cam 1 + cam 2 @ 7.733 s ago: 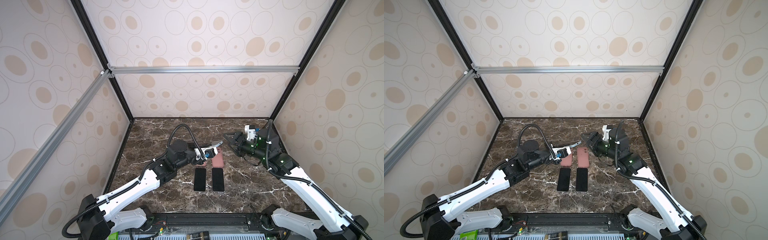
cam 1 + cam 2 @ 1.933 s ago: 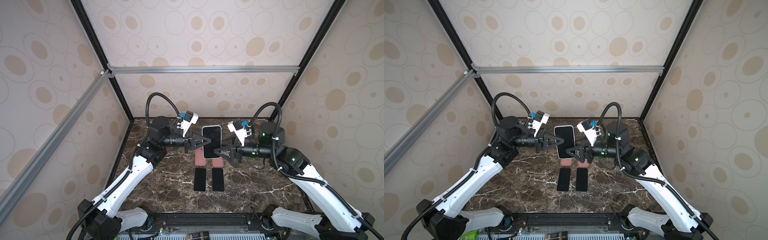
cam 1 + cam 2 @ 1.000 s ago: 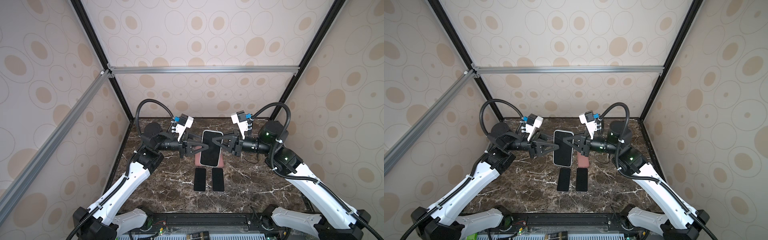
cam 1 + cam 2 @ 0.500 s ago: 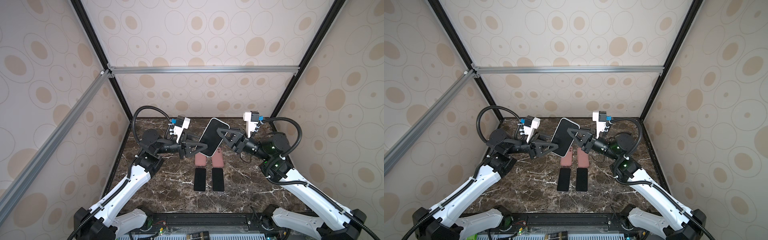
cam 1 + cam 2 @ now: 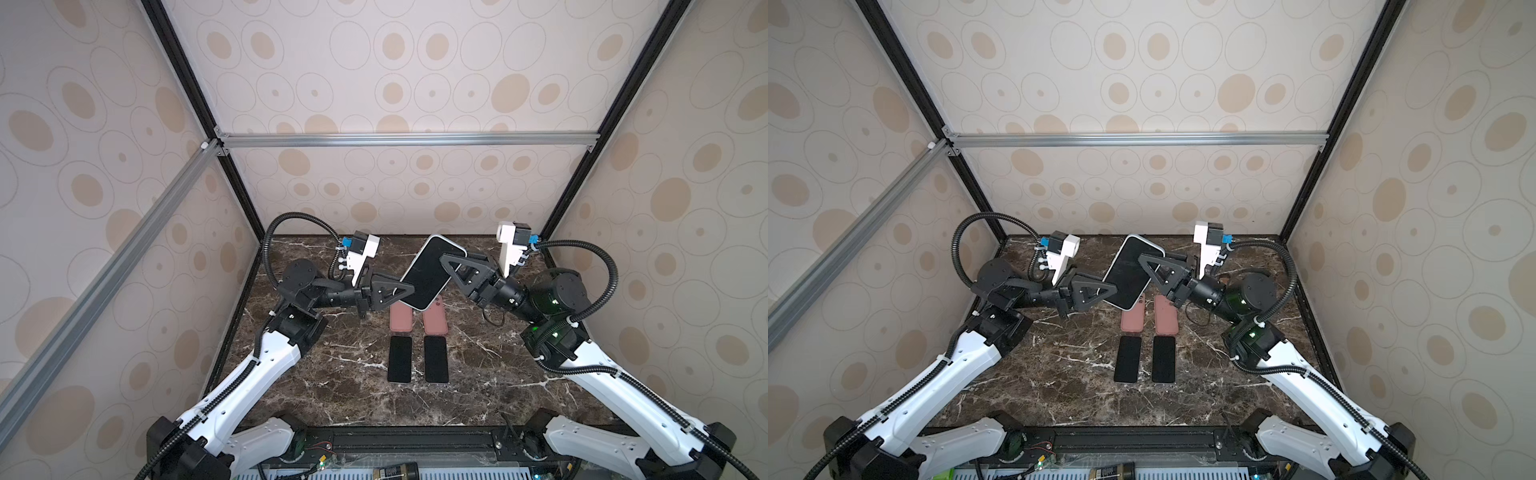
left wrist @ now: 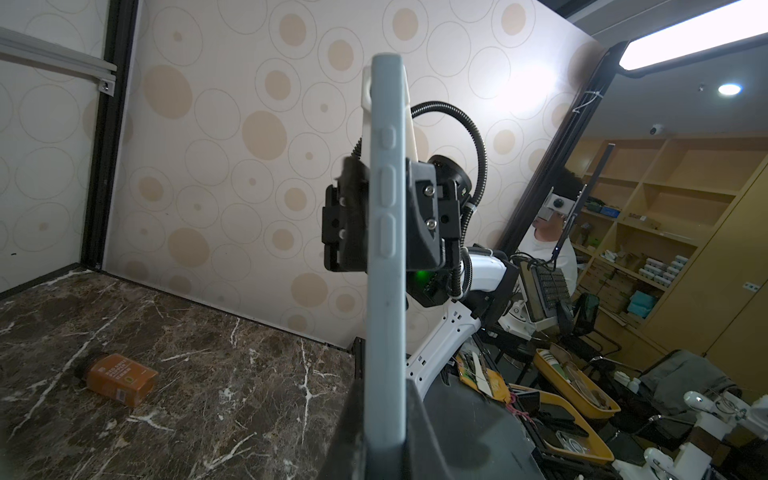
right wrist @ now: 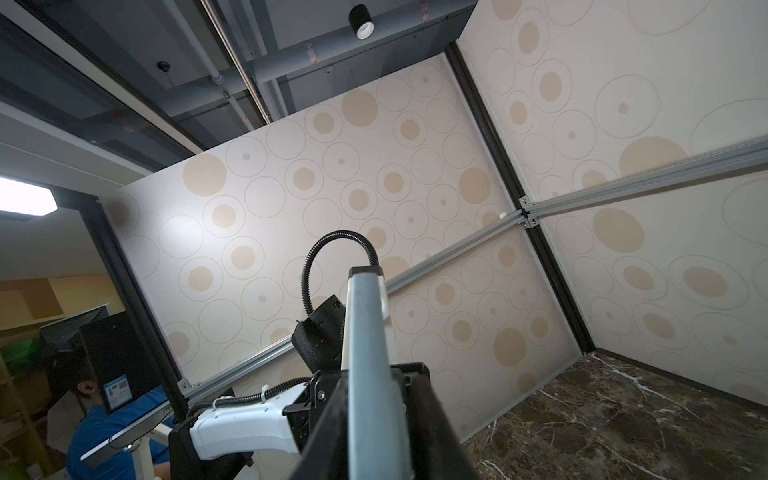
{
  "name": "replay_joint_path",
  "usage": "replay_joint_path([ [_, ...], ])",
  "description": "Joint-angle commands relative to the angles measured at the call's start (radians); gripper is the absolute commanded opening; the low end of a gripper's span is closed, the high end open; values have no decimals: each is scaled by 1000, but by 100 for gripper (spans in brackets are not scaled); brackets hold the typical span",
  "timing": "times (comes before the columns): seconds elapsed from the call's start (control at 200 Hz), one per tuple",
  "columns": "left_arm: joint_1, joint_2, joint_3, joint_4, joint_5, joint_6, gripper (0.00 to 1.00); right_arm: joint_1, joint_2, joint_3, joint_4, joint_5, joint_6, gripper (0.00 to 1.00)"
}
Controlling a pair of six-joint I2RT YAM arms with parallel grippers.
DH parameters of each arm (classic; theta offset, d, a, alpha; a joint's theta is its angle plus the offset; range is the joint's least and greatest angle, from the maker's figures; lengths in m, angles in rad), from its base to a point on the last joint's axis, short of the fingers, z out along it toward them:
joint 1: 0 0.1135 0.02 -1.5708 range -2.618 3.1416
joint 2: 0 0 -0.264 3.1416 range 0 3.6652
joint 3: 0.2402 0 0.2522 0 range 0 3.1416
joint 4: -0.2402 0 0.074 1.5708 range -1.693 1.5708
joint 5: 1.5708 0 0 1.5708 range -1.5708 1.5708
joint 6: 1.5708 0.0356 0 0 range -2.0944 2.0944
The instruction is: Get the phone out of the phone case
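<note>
A phone in a pale blue phone case (image 5: 428, 274) (image 5: 1128, 274) hangs tilted in the air above the back of the table, dark screen up in both top views. My left gripper (image 5: 409, 289) (image 5: 1110, 289) is shut on the case's lower left edge. In the left wrist view the case (image 6: 388, 249) shows edge-on between the left gripper's (image 6: 384, 395) fingers. My right gripper (image 5: 445, 261) (image 5: 1143, 261) straddles the upper right edge. In the right wrist view the case (image 7: 365, 332) fills the gap between the right gripper's (image 7: 370, 386) fingers; whether they press on it is unclear.
Two pink cases (image 5: 401, 316) (image 5: 435, 321) lie on the marble table (image 5: 332, 374) under the held phone. Two black phones (image 5: 400, 359) (image 5: 436, 359) lie in front of them. A brown bottle (image 6: 116, 378) lies on its side near the wall.
The phone has tipped from upright to a slant and moved back and up. The left gripper has closed onto its lower edge. Both arms have risen.
</note>
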Motion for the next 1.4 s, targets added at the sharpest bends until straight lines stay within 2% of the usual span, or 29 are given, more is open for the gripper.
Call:
replay_joint_path([
  [0.0, 5, -20, 76, -142, -38, 179, 0, -5, -80, 0, -85, 102, -103, 82],
  [0.025, 4, -20, 91, -190, -49, 217, 0, -4, -94, 6, -128, 119, -132, 94],
  [0.055, 5, -18, 108, -251, -56, 259, 0, -4, -112, 12, -181, 141, -163, 100],
  [0.135, 4, -12, 140, -350, -65, 348, 0, -5, -136, 74, -382, 191, -253, 99],
  [0.26, 6, -16, 140, -428, -81, 466, 0, -13, -80, 291, -798, 215, -410, 100],
  [0.37, 7, -11, 154, -525, -105, 565, 0, -58, 4, 446, -1028, 79, -490, 100],
  [0.545, 5, 6, 199, -659, -127, 663, 0, -114, 108, 588, -1180, -159, -564, 100],
  [0.65, 6, 6, 197, -683, -85, 701, 0, -123, 163, 632, -1215, -267, -590, 100],
  [0.755, 7, -11, 178, -701, -67, 772, 0, -123, 194, 621, -1175, -339, -577, 99],
  [0.93, 6, -50, 152, -692, -86, 822, 0, -123, 216, 584, -1097, -449, -525, 95],
  [1.175, 5, -80, 129, -670, -90, 830, 0, -123, 210, 498, -943, -473, -395, 71],
  [1.39, 7, -90, 119, -665, -88, 830, 0, -123, 214, 467, -814, -489, -274, 66],
])
